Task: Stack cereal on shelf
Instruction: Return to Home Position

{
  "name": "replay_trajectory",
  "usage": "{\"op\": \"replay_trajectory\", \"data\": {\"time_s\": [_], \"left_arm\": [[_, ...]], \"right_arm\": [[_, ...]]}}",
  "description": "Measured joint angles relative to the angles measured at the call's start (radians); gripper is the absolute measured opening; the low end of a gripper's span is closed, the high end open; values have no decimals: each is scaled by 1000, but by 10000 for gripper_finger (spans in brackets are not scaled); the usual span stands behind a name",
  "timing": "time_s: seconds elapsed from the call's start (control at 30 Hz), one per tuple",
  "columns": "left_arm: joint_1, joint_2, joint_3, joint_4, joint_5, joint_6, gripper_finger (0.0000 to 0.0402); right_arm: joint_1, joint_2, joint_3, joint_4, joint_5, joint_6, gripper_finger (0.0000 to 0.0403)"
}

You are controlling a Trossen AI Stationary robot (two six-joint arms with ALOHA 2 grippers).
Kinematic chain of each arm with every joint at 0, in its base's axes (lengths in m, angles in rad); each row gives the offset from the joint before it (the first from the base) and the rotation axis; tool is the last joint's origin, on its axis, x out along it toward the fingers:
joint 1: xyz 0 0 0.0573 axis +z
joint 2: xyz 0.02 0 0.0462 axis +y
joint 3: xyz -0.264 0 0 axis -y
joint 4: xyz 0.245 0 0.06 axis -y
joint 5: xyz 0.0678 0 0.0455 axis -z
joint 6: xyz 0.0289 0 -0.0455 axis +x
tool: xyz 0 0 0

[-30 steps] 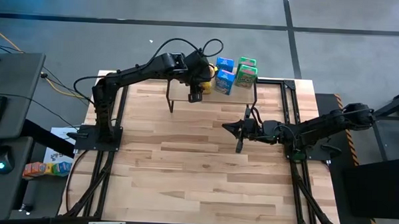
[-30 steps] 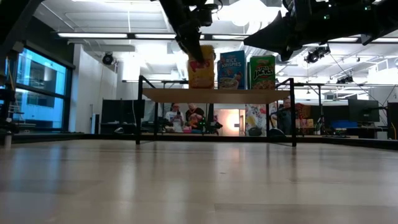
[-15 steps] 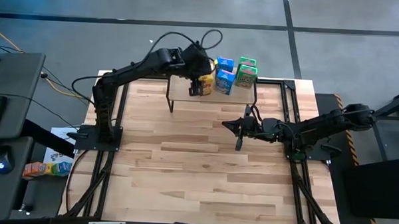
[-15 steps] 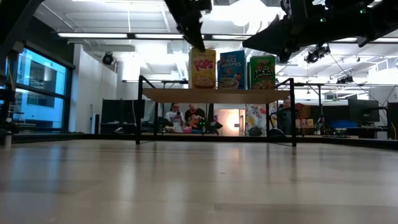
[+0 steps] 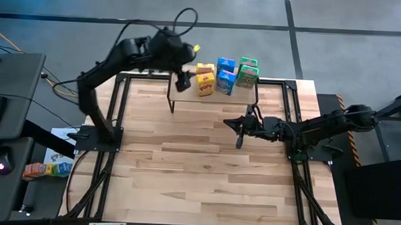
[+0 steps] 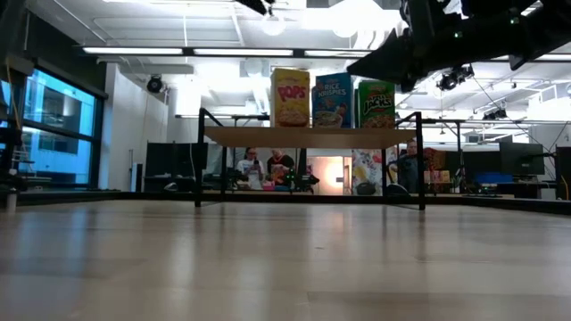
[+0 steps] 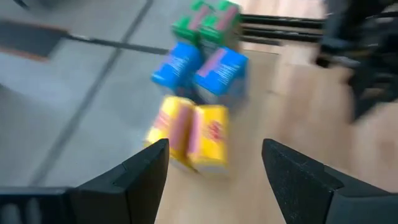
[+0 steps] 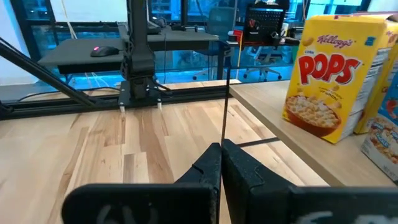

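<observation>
left gripper (image 7: 214, 144): spread wide, empty | right gripper (image 8: 221, 148): pinched closed, empty | printed cardboard boxes (image 6: 332, 100) upright on shelf (image 6: 303, 137): flat pale-wood top, thin black legs

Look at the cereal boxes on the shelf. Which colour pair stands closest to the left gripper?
The yellow pair, at the end of the shelf beside the left gripper; the blue pair stands in the middle, the green pair at the far end.

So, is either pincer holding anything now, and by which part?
Nothing is held. The left pincer is open and empty, clear of the yellow cereal boxes; the right pincer is shut on nothing.
</observation>
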Motion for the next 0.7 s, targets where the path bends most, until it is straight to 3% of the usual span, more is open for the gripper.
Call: {"op": "replay_trajectory", "data": {"time_s": [0.2, 0.4, 0.57, 0.7], "left_arm": [[-148, -222, -309, 179, 11, -122, 225], [-330, -532, -861, 630, -72, -157, 190], [-477, -769, -1339, 1036, -78, -185, 160], [-572, -902, -1616, 1279, -115, -230, 121]], "right_arm": [[-6, 0, 0, -8, -6, 2, 0], [-6, 0, 0, -13, -11, 44, 0], [-6, 0, 0, -14, -21, 36, 0], [-6, 0, 0, -13, -21, 23, 0]]}}
